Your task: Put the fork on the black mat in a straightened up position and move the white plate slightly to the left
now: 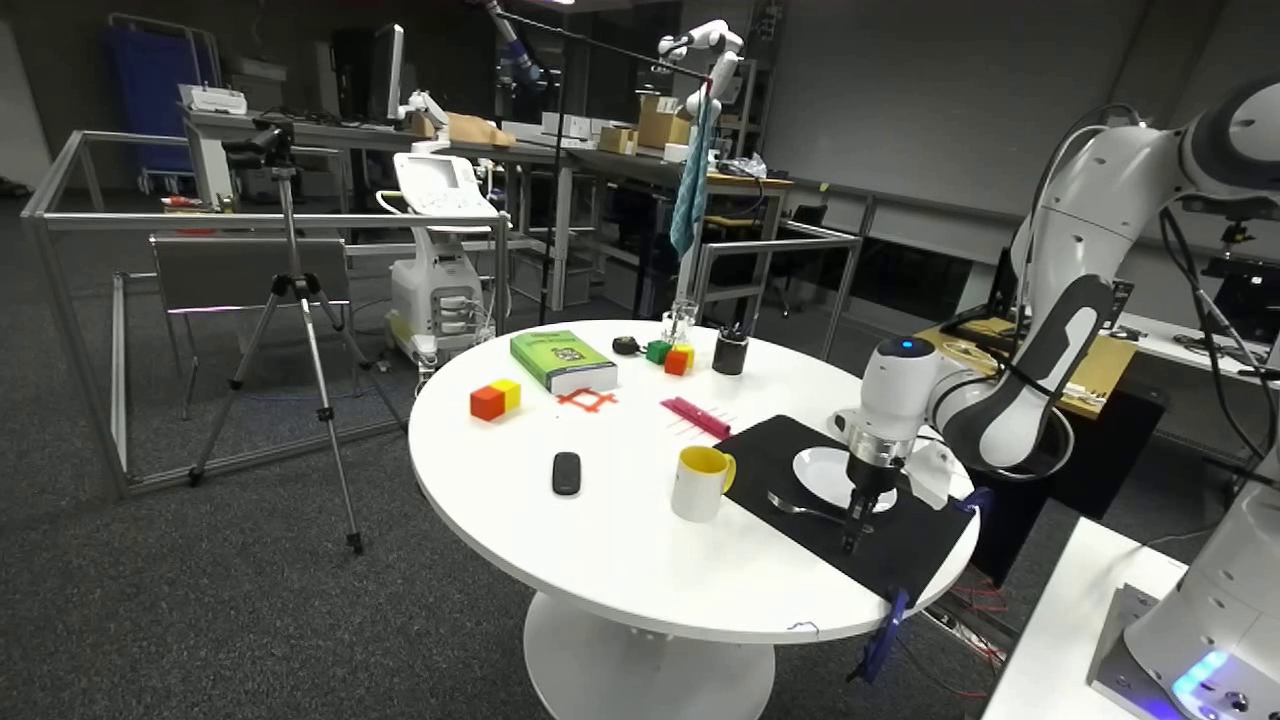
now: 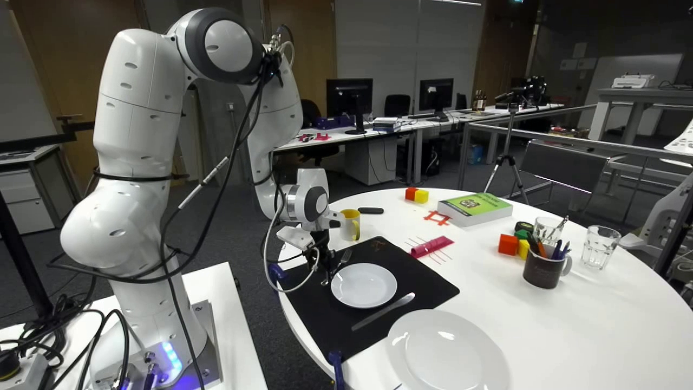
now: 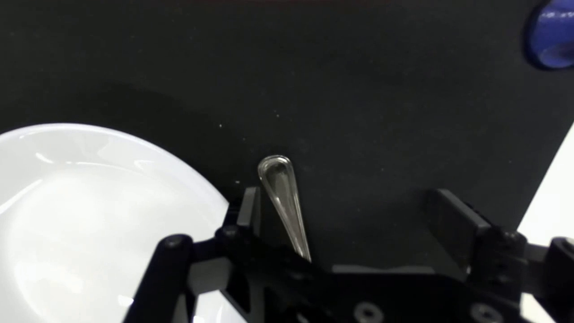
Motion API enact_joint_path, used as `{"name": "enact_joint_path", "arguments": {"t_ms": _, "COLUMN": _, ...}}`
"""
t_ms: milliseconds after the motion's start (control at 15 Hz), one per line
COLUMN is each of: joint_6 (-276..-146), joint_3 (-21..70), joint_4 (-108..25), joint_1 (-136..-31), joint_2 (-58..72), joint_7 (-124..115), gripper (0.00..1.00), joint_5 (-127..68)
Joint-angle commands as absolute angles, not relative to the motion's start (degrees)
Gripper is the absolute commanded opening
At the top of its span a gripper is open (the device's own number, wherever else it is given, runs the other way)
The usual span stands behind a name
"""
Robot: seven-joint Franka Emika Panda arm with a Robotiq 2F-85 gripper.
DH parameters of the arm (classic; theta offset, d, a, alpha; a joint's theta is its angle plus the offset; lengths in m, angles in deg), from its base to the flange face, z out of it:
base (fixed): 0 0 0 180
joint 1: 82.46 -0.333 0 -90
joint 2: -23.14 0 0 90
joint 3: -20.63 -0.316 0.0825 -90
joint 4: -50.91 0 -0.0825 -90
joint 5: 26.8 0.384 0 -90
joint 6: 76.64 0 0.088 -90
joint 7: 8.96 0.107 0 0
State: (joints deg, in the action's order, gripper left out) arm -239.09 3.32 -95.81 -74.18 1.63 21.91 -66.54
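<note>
Round table point(image 1: 610, 540) bears a black mat point(image 2: 325, 319). Gripper point(image 3: 347, 199) fingers spread, fork point(image 3: 287, 197) handle showing between them (white plate point(image 3: 89, 206) just beside the fork).

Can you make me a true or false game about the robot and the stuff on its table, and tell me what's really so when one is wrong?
1. The white plate lies between the fork and the knife. True.
2. A mug with a yellow handle stands on the table. True.
3. The fork is standing up inside the mug. False: it lies on the black mat.
4. The robot's gripper is open. True.
5. The plate is broken in two. False: it is in one piece.
6. The gripper is holding the knife. False: the knife lies on the mat.
</note>
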Motion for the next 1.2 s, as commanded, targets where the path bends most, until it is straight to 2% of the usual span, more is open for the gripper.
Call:
{"name": "enact_joint_path", "arguments": {"t_ms": 0, "joint_6": -237.8, "joint_3": 0.2, "joint_4": -94.8, "joint_1": -70.8, "joint_2": 0.1, "joint_7": 15.9, "gripper": 1.0, "joint_5": -62.1}}
{"name": "enact_joint_path", "arguments": {"t_ms": 133, "joint_6": -237.7, "joint_3": -1.6, "joint_4": -94.7, "joint_1": -69.0, "joint_2": -0.4, "joint_7": 12.4, "gripper": 1.0, "joint_5": -59.4}}
{"name": "enact_joint_path", "arguments": {"t_ms": 200, "joint_6": -239.0, "joint_3": 4.3, "joint_4": -95.4, "joint_1": -76.2, "joint_2": 0.7, "joint_7": 5.7, "gripper": 1.0, "joint_5": -50.7}}
{"name": "enact_joint_path", "arguments": {"t_ms": 533, "joint_6": -236.3, "joint_3": 6.4, "joint_4": -94.2, "joint_1": -79.1, "joint_2": 1.2, "joint_7": -7.4, "gripper": 1.0, "joint_5": -36.1}}
{"name": "enact_joint_path", "arguments": {"t_ms": 1133, "joint_6": -232.0, "joint_3": 10.6, "joint_4": -91.5, "joint_1": -84.5, "joint_2": 0.5, "joint_7": -10.4, "gripper": 1.0, "joint_5": -32.7}}
